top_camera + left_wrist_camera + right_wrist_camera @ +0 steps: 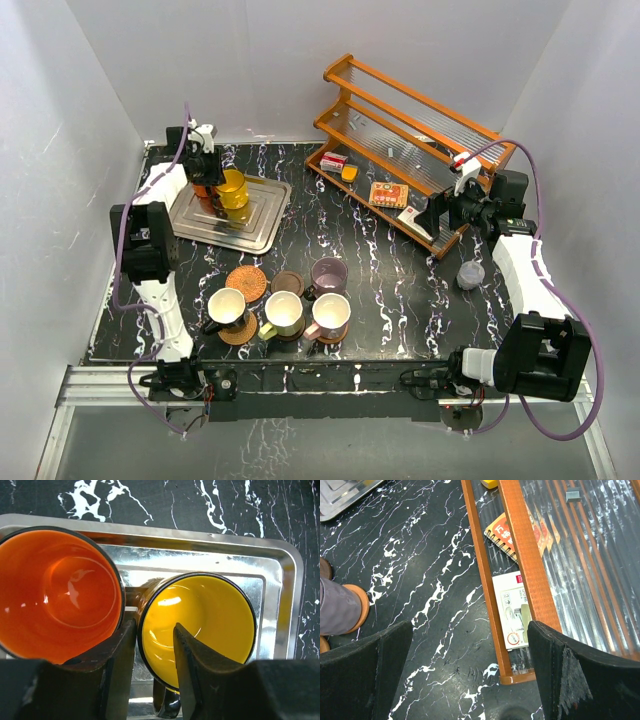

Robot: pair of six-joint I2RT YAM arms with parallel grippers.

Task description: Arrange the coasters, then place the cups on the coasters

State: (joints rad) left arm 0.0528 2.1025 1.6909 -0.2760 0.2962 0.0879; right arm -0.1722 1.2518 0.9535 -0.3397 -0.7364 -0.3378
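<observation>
My left gripper (207,172) hangs over the steel tray (262,228) at the back left. In the left wrist view its jaws (154,625) straddle the near wall of the yellow cup (210,617), one finger inside and one outside, above the cup's black handle, with a gap still showing. The orange cup (55,590) stands close to it on the left. Three cups, black (226,305), yellow-green (283,313) and cream-pink (330,314), sit on coasters in the front row. The lilac cup (328,272) sits on an orange-brown coaster (362,605). A woven coaster (246,282) and a dark coaster (288,282) lie bare. My right gripper (470,625) is open and empty.
An orange wooden rack (410,140) stands at the back right with a notebook (387,193), a red-white box (333,162) and a white card (512,612) on its low shelf. A small grey translucent cup (470,273) sits near the right arm. White walls enclose the table.
</observation>
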